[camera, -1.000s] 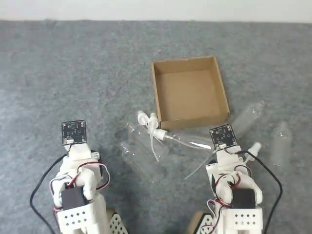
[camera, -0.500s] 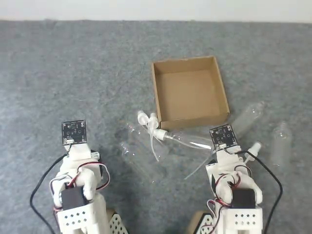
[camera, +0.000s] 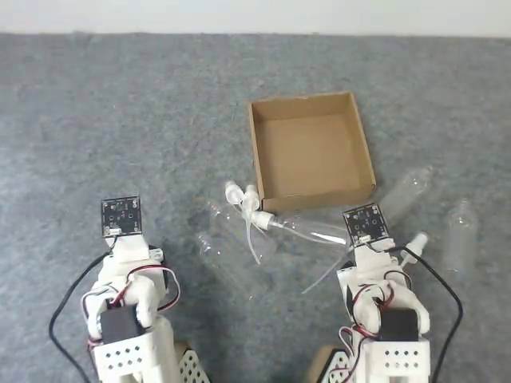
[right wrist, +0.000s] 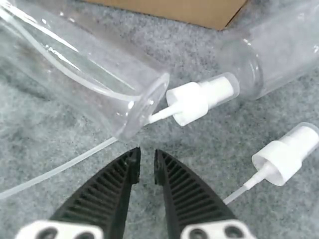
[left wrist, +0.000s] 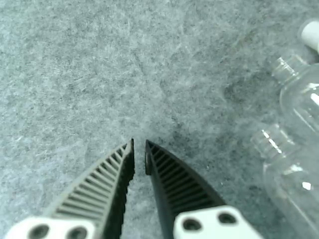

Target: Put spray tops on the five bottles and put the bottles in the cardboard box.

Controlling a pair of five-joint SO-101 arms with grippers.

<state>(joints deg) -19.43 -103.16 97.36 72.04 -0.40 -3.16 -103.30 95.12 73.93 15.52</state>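
1. The left gripper [left wrist: 139,149] hangs low over bare carpet [left wrist: 75,59]. Its two ribbed black fingers are drawn almost together, with only a thin slit between the tips and nothing in them.
2. The right gripper [right wrist: 147,157] is likewise nearly closed and grips nothing. Its tips sit just short of the flat base of a lying bottle [right wrist: 75,59].
3. That bottle is smooth, clear plastic in a cylinder shape, with a thin dip tube running along its inside.
4. A white spray top [right wrist: 199,99] lies just beside the bottle's base, its short stem pointing at the rim. A second spray top [right wrist: 284,154], also white and round-headed, lies a little apart and trails a fine clear tube.
5. A second bottle [right wrist: 279,55] lies next to the first spray top, near the box corner.
6. Beside the left gripper lie two open-necked bottles [left wrist: 299,94] side by side, transparent, with ridged threaded necks.
7. In the high view a far bottle [camera: 461,231] lies alone on the right.
8. Two more spray tops [camera: 242,194] rest by the box's near left corner.
9. The cardboard box [camera: 317,196] is square, shallow, brown and open-topped. It sits beyond both arms, and every bottle lies outside it on the carpet.
10. The carpet is grey with a short, felt-like nap, and a pale wall [camera: 239,16] runs along its far edge.
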